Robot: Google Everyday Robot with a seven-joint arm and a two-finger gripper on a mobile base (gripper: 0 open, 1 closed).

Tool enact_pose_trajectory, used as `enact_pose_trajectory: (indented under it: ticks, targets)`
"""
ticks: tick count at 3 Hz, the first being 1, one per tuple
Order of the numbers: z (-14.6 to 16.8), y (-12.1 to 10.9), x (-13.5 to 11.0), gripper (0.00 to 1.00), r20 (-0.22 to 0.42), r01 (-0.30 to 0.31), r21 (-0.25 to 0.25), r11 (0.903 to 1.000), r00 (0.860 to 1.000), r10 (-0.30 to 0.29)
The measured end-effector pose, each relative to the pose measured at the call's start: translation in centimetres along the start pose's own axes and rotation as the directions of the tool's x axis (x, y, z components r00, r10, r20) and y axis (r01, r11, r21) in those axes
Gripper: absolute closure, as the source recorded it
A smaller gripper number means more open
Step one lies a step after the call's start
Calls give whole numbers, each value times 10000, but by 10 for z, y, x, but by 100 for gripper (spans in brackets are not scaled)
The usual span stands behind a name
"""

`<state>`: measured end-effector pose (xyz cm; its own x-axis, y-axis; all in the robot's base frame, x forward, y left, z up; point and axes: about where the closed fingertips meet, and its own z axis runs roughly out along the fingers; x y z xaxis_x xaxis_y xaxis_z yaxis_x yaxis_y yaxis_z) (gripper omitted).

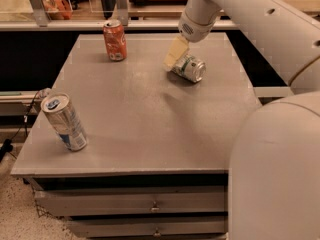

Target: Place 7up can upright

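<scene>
Grey tabletop (150, 114) carries three cans. Toward the far right the 7up can (191, 68), silver with green print, lies on its side. The gripper (175, 54) comes down from the white arm (235, 9) to the can's left end; whether it is open or closed cannot be told. An orange can (115, 40) stands at the far left, a blue-and-white can (64, 122) at the near left

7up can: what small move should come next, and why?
Probably ease the gripper down around the 7up can: it lies on its side on the table, and the gripper sits at one end of it, seemingly not yet around it.
</scene>
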<state>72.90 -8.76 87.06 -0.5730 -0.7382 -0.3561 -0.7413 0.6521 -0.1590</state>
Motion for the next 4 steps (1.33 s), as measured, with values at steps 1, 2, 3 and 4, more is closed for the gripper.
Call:
enact_pose_trajectory:
  ticks: [1, 2, 3, 4]
  targets:
    - [18, -2, -3, 0, -262, -555, -166, 9983, 9981, 550]
    - [29, -4, 0, 0, -578, -945, -237, 9952, 9940, 930]
    - [33, -4, 0, 13, -772, -1097, -203, 9938, 9912, 1079]
    - [29, -2, -5, 36, -794, -1093, -180, 9938, 9910, 1076]
